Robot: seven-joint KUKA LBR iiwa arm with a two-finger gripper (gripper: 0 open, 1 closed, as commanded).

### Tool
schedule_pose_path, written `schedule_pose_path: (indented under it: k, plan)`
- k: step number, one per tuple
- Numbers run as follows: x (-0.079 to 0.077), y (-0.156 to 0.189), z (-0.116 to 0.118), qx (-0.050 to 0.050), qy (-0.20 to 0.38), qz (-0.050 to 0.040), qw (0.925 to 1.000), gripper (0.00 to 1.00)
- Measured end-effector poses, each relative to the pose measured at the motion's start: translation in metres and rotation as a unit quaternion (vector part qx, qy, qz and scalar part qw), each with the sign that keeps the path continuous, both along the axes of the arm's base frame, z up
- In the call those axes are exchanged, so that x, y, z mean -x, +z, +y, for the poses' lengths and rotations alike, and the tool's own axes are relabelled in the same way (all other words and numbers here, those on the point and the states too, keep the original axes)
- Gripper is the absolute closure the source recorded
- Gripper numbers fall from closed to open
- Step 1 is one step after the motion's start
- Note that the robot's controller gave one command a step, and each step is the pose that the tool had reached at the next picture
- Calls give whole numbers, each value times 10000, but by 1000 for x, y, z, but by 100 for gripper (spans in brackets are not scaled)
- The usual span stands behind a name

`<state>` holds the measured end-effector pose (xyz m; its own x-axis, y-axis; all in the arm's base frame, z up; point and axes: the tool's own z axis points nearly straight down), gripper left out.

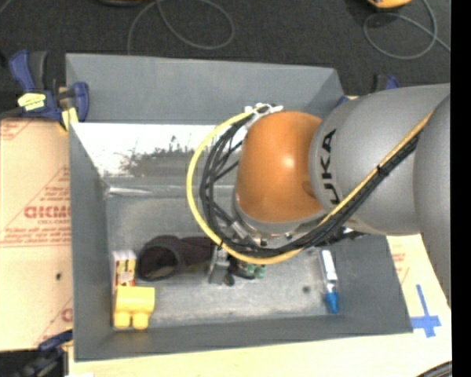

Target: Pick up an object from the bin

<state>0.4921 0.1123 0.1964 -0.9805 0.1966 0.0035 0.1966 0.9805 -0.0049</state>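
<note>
Dark brown rounded object [169, 258] lies just beside the jaws.

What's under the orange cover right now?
The gripper pokes out below the cover, at the right end of a dark rounded thing. Whatever else lies beneath is hidden.

My grey arm [392, 163] comes in from three o'clock, with the orange wrist cover [279, 167] and looped cables [206, 181] at centre, and my gripper [231, 272] is low, toward six o'clock.
</note>
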Motion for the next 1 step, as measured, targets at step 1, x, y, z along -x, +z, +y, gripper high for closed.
schedule_pose_path:
  k: [1]
  plan:
    - [10,55,-1,-3,23,-24,10000,100]
